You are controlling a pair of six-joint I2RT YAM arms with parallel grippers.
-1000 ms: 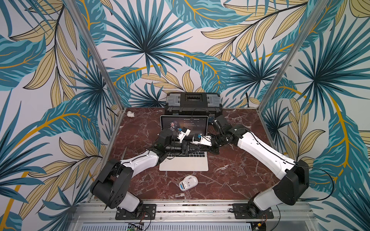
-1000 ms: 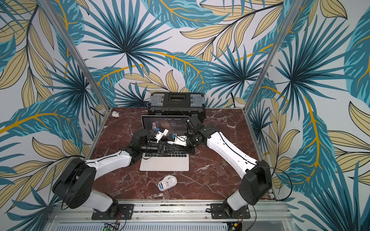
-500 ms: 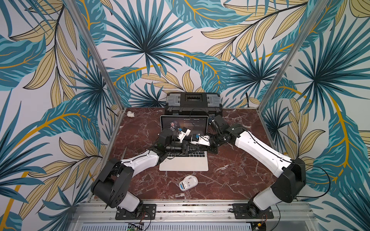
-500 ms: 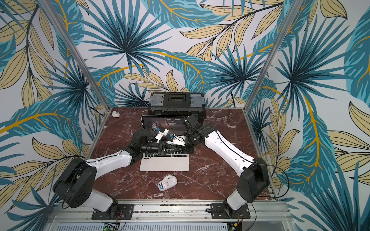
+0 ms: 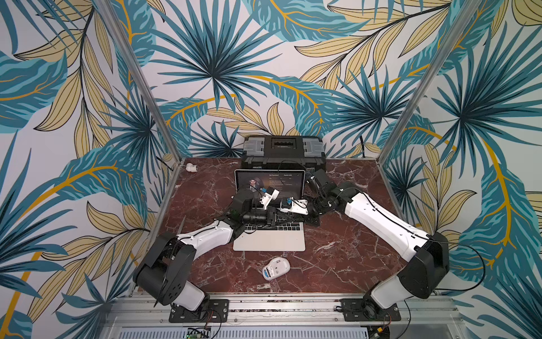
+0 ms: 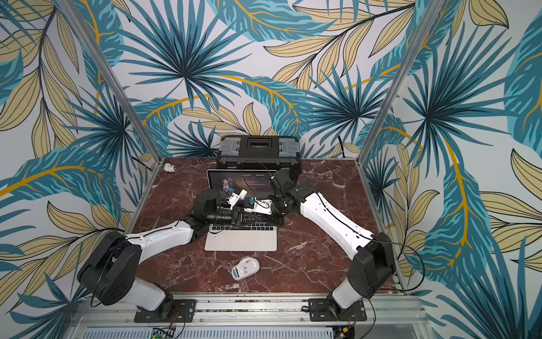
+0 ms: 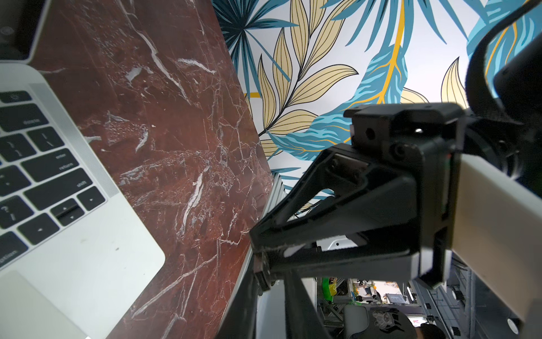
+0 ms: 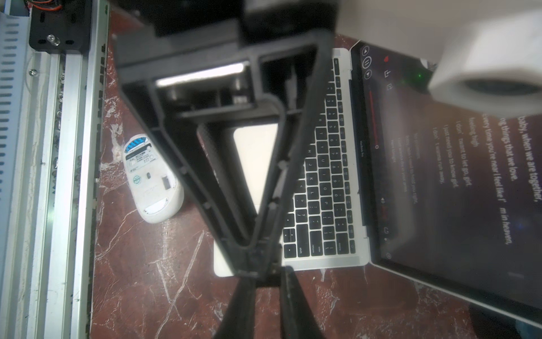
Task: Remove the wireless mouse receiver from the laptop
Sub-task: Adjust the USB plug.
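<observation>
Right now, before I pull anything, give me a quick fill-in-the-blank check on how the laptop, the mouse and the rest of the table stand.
1. The lid of the laptop is ___.
2. The wireless mouse lies underside up, showing a ___ label.
3. The toolbox stands ___ the laptop.
4. The white fitting sits at the far ___ corner of the table.
Missing words: open; blue; behind; left.

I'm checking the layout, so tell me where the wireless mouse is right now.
In both top views the wireless mouse lies underside up on the marble table, just in front of the laptop, apart from it, near the table's front edge.
</observation>
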